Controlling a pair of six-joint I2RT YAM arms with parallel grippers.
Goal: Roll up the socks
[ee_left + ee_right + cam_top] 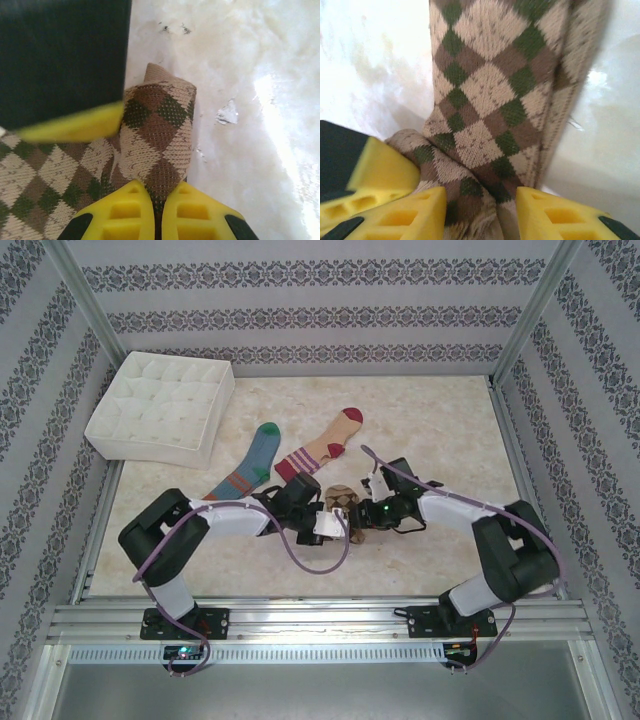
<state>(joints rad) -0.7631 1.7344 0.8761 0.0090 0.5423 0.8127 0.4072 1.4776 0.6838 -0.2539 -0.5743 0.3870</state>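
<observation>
The argyle sock [345, 502] lay partly rolled at mid-counter [450, 410]. The left gripper [159, 192] had its jaws clenched on the sock's fold, and the right gripper [482, 200] had its jaws open around the sock's rolled end.

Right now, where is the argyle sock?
Top view: the argyle sock is mid-table, where both arms' jaws meet, just nearer the arm bases than the tan sock and blue sock.
</observation>
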